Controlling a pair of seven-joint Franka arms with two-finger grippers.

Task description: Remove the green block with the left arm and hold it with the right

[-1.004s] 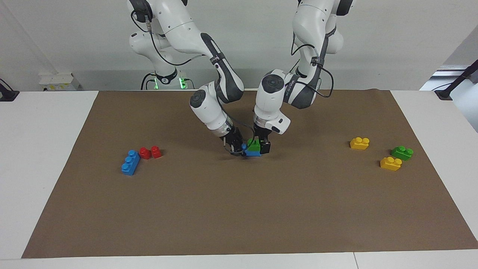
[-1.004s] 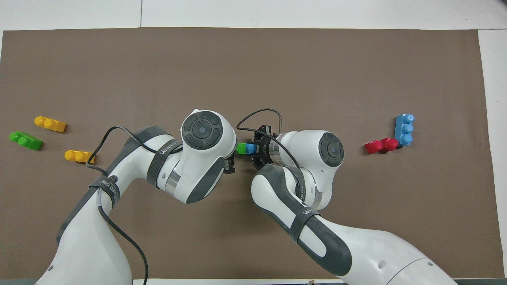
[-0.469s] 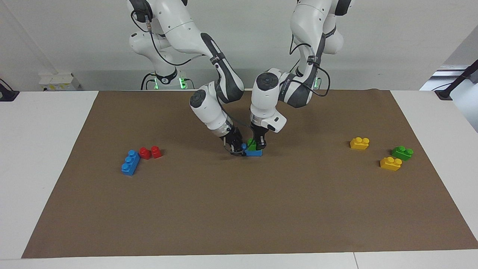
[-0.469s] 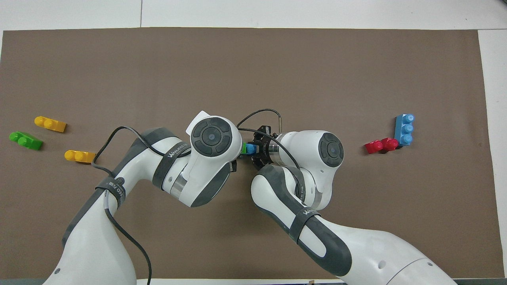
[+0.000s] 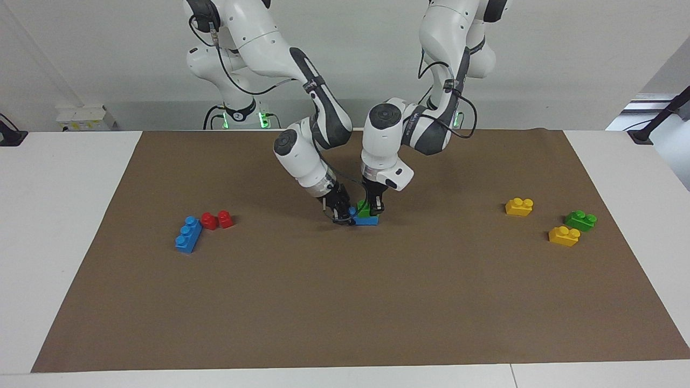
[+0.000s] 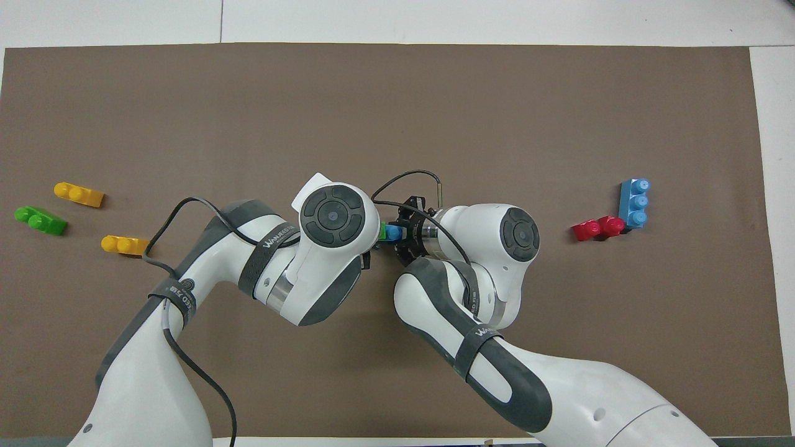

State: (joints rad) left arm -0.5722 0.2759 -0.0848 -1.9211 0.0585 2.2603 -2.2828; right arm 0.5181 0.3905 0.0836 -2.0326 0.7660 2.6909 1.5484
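Facing view: left gripper now clamped on green block

A second ago the left gripper (image 5: 373,207) stood open around the green block (image 5: 366,210); it has since closed onto it. Green block sits on the blue block (image 5: 366,220) at mid-mat, not yet lifted. Right gripper (image 5: 340,213) stays shut on the blue block's end, pinning it down. Overhead view shows only a sliver of green (image 6: 382,231) under the left wrist. Grasp looks done, so next is likely the pull to separate the two
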